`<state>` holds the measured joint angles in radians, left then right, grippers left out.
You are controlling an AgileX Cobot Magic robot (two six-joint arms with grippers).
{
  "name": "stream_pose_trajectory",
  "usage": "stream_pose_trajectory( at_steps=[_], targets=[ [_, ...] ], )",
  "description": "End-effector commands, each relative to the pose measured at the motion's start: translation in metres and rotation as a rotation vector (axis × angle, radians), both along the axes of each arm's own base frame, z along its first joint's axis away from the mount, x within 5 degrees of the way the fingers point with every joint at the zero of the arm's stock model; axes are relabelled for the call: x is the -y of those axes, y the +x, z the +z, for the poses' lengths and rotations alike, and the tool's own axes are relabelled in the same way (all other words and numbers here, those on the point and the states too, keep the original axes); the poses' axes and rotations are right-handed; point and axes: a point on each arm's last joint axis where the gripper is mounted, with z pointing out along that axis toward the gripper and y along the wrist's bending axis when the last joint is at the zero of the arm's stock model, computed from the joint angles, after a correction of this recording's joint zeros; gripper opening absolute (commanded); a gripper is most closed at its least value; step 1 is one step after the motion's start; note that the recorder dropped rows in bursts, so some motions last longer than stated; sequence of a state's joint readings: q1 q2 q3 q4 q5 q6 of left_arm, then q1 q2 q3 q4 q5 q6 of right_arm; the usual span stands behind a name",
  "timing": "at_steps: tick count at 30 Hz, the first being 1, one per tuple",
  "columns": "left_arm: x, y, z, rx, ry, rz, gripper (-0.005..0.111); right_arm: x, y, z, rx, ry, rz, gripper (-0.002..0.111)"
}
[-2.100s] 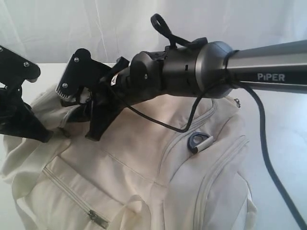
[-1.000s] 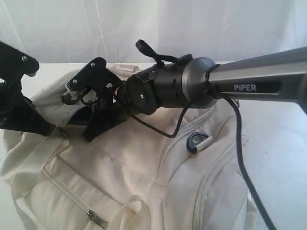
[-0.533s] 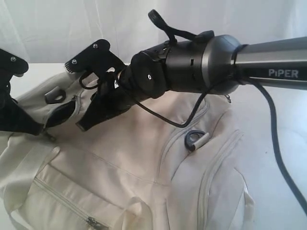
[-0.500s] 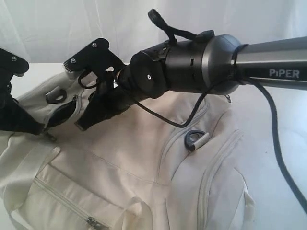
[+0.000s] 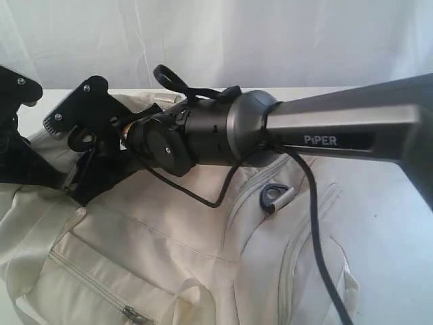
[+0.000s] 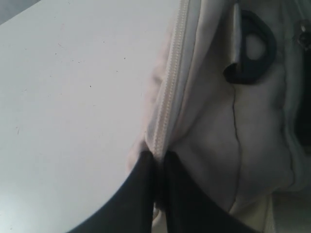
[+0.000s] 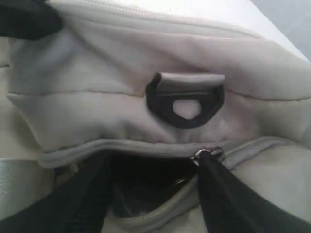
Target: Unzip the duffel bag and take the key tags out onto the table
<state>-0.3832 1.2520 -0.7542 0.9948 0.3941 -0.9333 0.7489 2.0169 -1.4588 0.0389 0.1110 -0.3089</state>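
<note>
Only one word can be read: "PiPER", in white letters on the grey arm link (image 5: 338, 128) above the duffel bag (image 5: 169, 250).

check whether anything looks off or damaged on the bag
Nothing stands out. The duffel bag shows no tear or spill; its main opening is partly unzipped. The left gripper pinches fabric by a zipper seam; the right gripper stands open over the opening. No key tags show.

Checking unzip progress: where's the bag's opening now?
In the right wrist view, the dark opening sits between the right hand's fingers, next to the duffel bag's black D-ring.
</note>
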Motion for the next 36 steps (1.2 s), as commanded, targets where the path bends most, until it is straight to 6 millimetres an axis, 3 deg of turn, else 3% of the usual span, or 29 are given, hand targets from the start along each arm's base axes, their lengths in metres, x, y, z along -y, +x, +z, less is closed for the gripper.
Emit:
stream_pose_trajectory(
  at_steps=[1, 11, 17, 24, 27, 36],
  targets=[
    [-0.001, -0.002, -0.001, 0.003, -0.006, 0.003, 0.000, -0.002, 0.008, 0.001, 0.061, -0.028, 0.026, 0.051],
    [-0.002, -0.002, -0.001, -0.002, 0.003, 0.008, 0.000, 0.028, 0.023, -0.011, -0.008, -0.186, -0.007, 0.051],
    [0.001, -0.001, 0.000, 0.012, -0.018, -0.011, 0.000, 0.023, 0.028, -0.010, 0.049, -0.117, -0.013, 0.051],
    [0.001, -0.001, 0.000, 0.014, -0.024, -0.015, 0.000, 0.019, 0.032, -0.048, -0.024, -0.128, -0.033, 0.051],
    [0.001, -0.001, 0.000, 0.014, -0.024, -0.015, 0.000, 0.017, 0.034, -0.055, -0.048, -0.095, -0.061, 0.051],
    [0.002, -0.001, 0.000, 0.016, -0.027, -0.019, 0.000, 0.001, 0.032, -0.039, -0.008, 0.093, -0.094, 0.051]
  ],
)
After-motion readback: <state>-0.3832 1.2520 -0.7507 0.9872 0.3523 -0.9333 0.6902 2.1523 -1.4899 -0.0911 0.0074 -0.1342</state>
